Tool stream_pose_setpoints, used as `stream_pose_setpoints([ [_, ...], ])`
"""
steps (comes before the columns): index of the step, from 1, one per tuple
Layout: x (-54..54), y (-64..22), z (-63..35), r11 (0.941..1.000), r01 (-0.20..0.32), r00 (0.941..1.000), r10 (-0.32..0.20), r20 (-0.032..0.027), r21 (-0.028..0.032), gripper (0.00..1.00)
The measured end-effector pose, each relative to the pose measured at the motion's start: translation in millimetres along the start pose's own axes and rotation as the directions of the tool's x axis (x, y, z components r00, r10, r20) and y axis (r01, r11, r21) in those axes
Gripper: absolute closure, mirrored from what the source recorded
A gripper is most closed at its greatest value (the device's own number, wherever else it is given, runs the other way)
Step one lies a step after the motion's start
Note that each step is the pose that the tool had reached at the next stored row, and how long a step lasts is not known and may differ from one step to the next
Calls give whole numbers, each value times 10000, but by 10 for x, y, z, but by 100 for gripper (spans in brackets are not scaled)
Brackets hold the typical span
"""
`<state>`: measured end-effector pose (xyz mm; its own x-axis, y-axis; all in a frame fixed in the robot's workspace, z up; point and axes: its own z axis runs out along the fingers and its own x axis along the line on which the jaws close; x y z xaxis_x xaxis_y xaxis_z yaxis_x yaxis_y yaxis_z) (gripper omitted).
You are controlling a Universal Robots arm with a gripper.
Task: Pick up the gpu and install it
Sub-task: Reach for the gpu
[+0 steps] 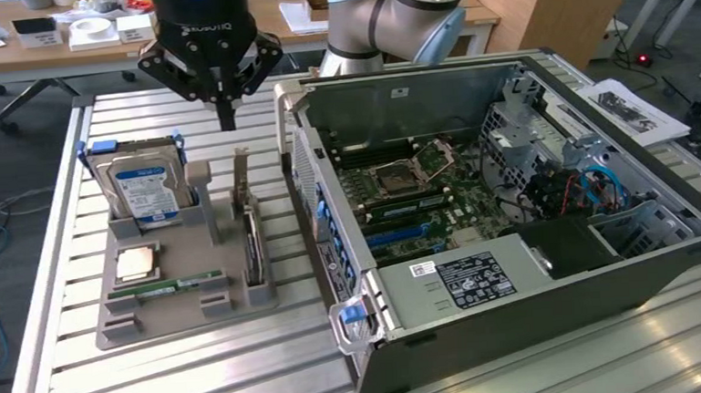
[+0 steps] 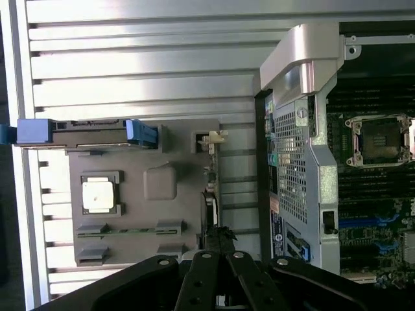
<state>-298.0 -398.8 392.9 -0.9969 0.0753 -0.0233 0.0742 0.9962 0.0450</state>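
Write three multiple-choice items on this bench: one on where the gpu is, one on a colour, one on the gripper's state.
1. Where is the gpu?
A) on edge in a slot of the grey tray
B) under the hard drive
C) in the gripper

2. What colour is the hard drive's label?
A) red
B) blue
C) yellow

3. How does the gripper stand?
A) wide open
B) shut on the gpu
C) shut, holding nothing

Answers:
1 A: the card stands upright in a tray slot.
2 B: a blue label faces the exterior view.
3 C: its fingers meet with nothing between them.
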Motion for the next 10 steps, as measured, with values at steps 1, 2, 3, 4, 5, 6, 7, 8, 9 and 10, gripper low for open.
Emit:
stream_pose_setpoints([
  [1,10,-1,0,10000,0,10000,0,0,0,89],
  [2,20,-1,0,10000,0,10000,0,1,-1,89],
  [3,27,-2,0,10000,0,10000,0,0,0,89],
  [4,29,-2,0,10000,1,10000,-1,1,-1,89],
  [5,29,-2,0,10000,1,10000,-1,1,-1,89],
  [6,29,-2,0,10000,2,10000,-2,0,-1,89],
  [7,29,-2,-1,10000,1,10000,-1,0,-1,89],
  [8,30,-2,-1,10000,1,10000,-1,0,0,89],
  [9,30,-2,-1,10000,0,10000,0,0,0,89],
  [10,30,-2,-1,10000,1,10000,-1,0,0,89],
])
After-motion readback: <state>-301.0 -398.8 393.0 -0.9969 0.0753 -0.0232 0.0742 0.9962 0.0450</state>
